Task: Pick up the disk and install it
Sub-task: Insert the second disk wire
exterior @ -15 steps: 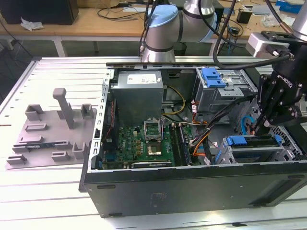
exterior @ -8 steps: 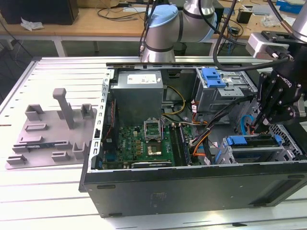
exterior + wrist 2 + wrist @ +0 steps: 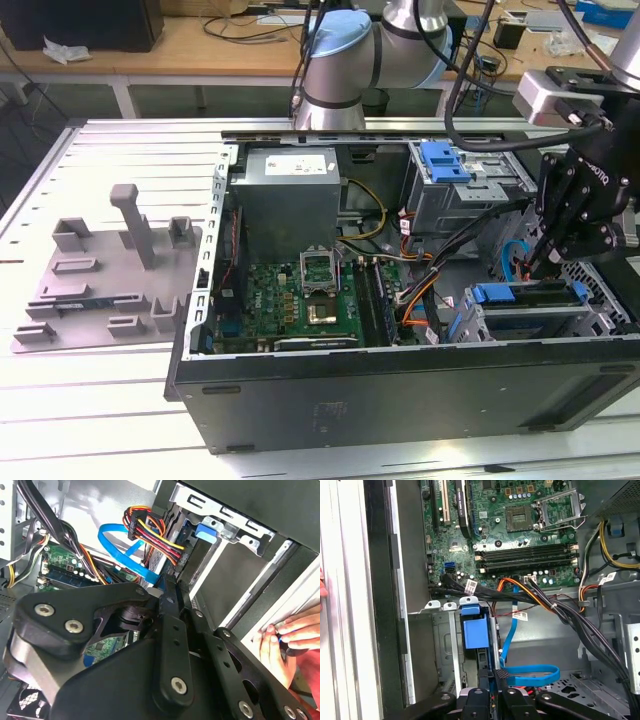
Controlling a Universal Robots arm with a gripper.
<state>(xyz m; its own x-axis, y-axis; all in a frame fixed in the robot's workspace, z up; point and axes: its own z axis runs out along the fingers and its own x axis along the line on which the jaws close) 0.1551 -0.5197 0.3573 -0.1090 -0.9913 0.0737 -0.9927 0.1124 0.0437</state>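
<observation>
The disk (image 3: 520,296) stands on edge in the lower drive cage (image 3: 605,305) at the exterior view's right, inside the open computer case. Its blue bracket runs along the top edge. In the first wrist view the bracket's blue end (image 3: 474,632) sits among the cage's metal tabs. My gripper (image 3: 535,268) hangs right over the disk. In the first wrist view my gripper (image 3: 493,677) has its black fingers close together on a blue flat cable. The second wrist view shows my gripper (image 3: 167,597) with a blue sliver (image 3: 161,584) beside its fingers.
A blue flat cable (image 3: 527,674) and bundled power wires (image 3: 555,605) run close beside the cage. The motherboard (image 3: 300,300) and power supply (image 3: 290,195) fill the case's left part. A second cage (image 3: 460,185) stands behind. A person's hand (image 3: 285,635) rests outside the case wall.
</observation>
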